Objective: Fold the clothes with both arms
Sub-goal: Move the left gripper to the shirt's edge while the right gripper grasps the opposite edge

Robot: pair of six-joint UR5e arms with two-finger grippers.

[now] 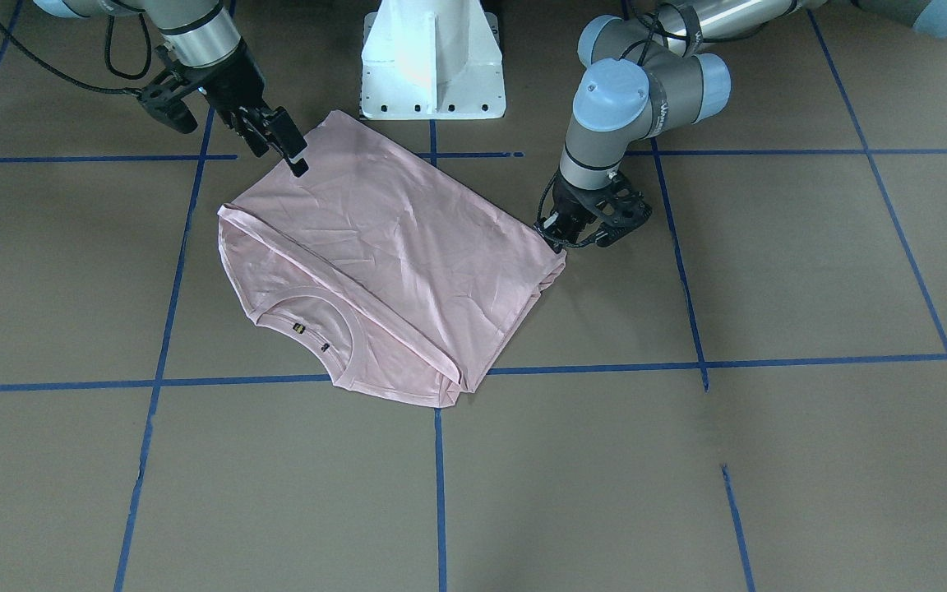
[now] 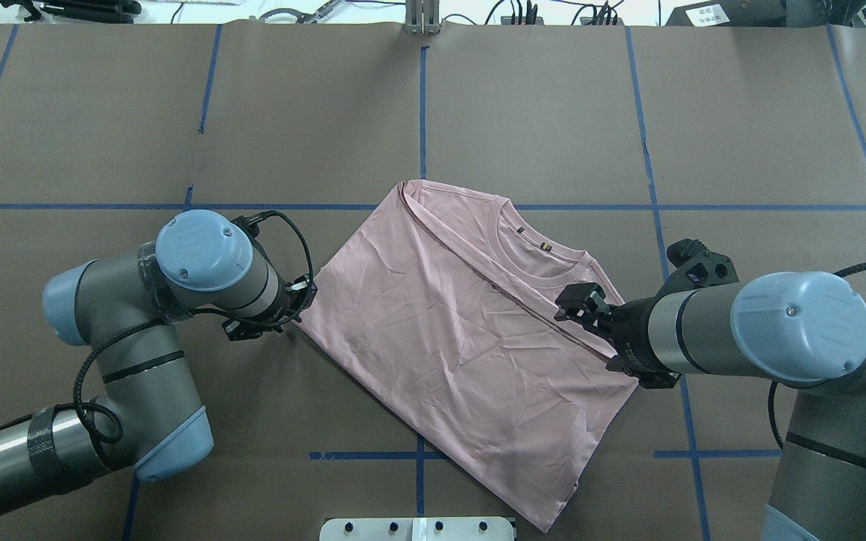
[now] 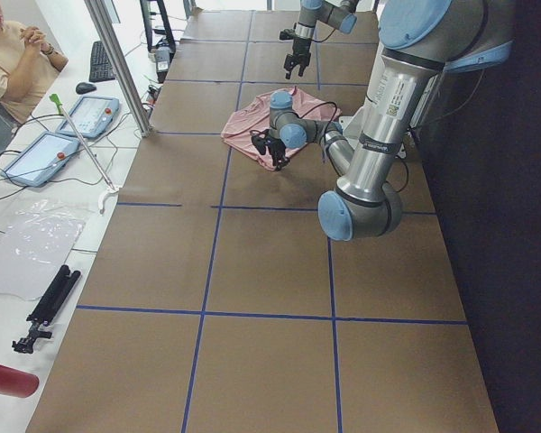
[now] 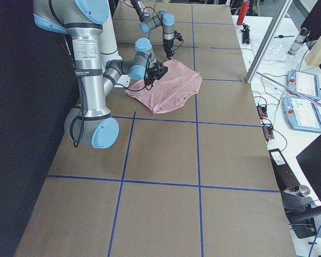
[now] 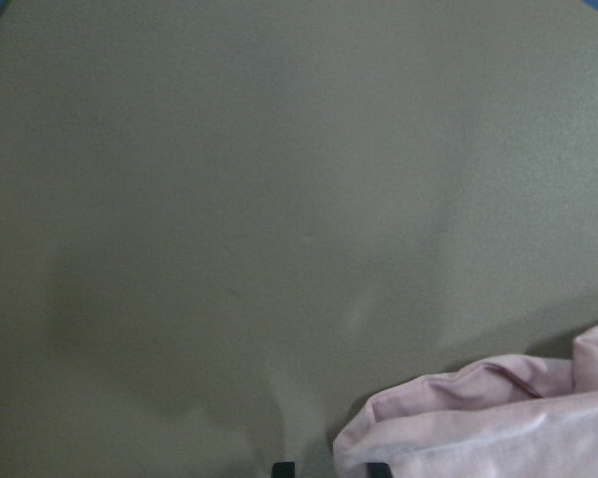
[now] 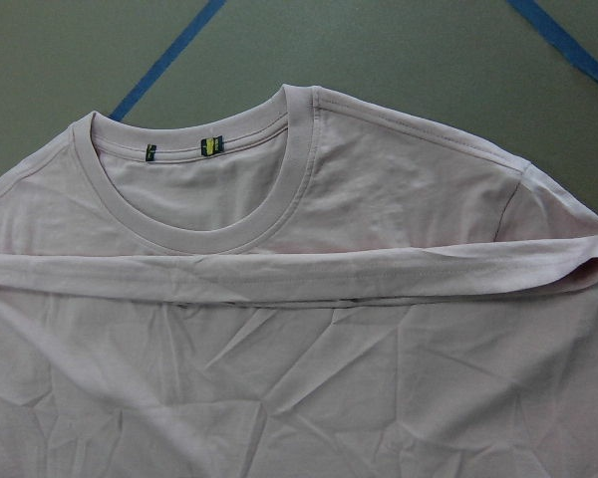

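The pale pink T-shirt (image 1: 391,247) lies front-up in the middle of the table (image 1: 769,460), its lower half folded up to just below the ribbed collar (image 6: 249,214). The print is hidden. My left gripper (image 2: 299,300) sits low at the shirt's corner on my left; the left wrist view shows bunched fabric (image 5: 498,428) between its close-set fingertips. My right gripper (image 2: 582,304) hovers open above the folded edge near the shoulder on my right, holding nothing. The shirt fills the right wrist view (image 6: 299,378).
The white pedestal base (image 1: 432,57) stands just behind the shirt. Blue tape lines (image 2: 423,113) grid the brown table. A person (image 3: 9,63) sits beside a side bench with tablets (image 3: 41,153) beyond the table's far edge.
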